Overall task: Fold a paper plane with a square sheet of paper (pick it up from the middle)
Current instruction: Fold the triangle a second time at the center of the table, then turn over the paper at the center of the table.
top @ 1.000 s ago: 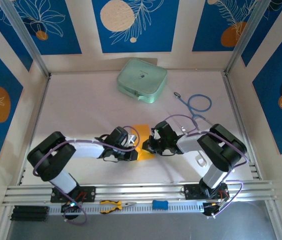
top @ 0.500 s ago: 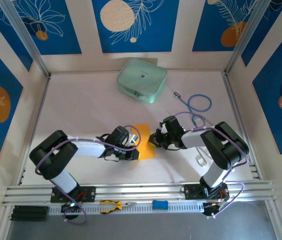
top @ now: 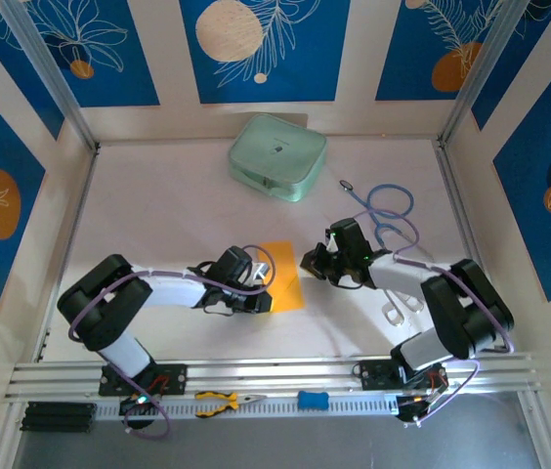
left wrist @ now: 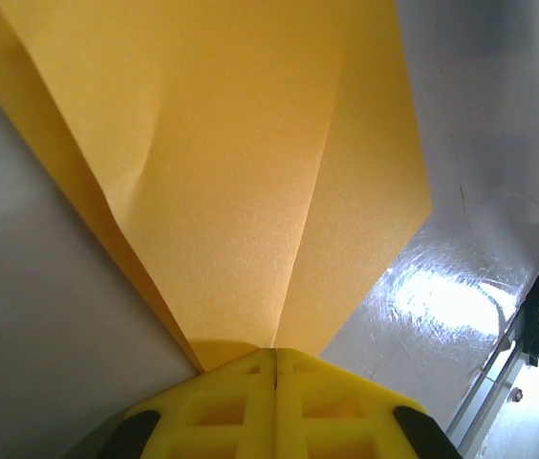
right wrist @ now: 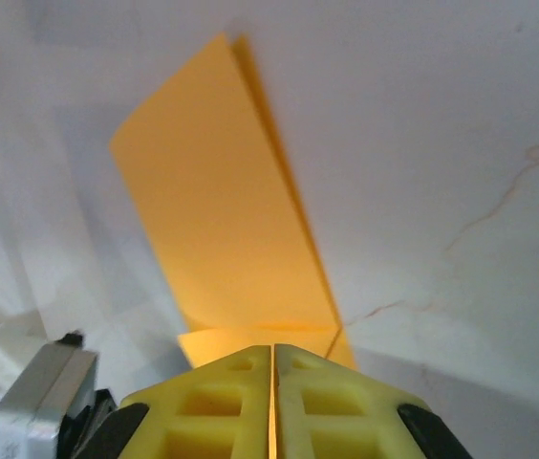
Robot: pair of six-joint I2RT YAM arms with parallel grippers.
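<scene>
White surface point(top: 158, 210) between blue patterned walls carries the folded sheet of paper point(top: 285, 285) near its middle, slightly toward the near edge. The left gripper point(top: 266, 293) pinches the sheet's left edge. The right gripper point(top: 313, 262), jaws pressed together, sits just beside the right edge. With only one side held, any drag could spring the layers open or skew the crease.
</scene>
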